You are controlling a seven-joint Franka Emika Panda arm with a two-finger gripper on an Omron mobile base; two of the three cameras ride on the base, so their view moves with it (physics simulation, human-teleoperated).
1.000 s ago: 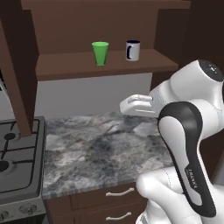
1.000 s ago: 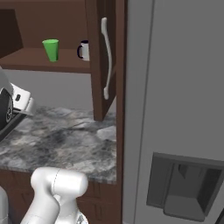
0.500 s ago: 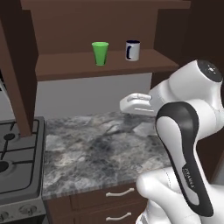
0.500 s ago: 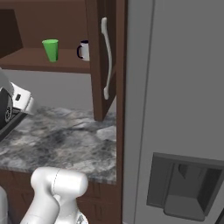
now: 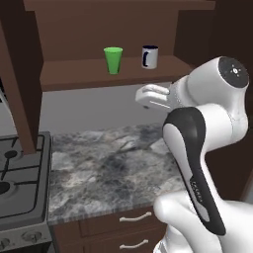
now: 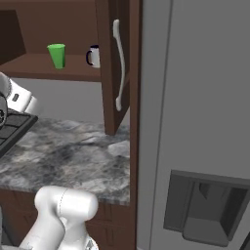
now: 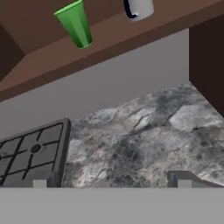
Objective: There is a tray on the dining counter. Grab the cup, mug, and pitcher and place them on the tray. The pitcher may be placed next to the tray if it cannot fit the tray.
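The bright green cup (image 5: 113,60) (image 6: 57,54) (image 7: 75,24) stands upright on an open wooden cabinet shelf (image 5: 79,76). Just to its right is the white mug (image 5: 149,56) (image 6: 93,56) (image 7: 139,8) with a dark handle. My gripper (image 5: 140,96) (image 7: 111,183) hangs below the shelf, under the mug and apart from both. It is open, its fingertips (image 7: 183,180) spread wide with nothing between them. The tray, the dining counter and the pitcher are out of view.
A grey marbled worktop (image 5: 108,168) with drawers lies under the shelf, a gas stove (image 5: 20,183) (image 7: 30,153) at its left. Open cabinet doors (image 5: 20,74) (image 6: 114,63) flank the shelf. A grey fridge (image 6: 195,122) stands at the right.
The hand has risen toward the shelf, closer under the mug. The cup and mug have not moved, and the jaws stay open.
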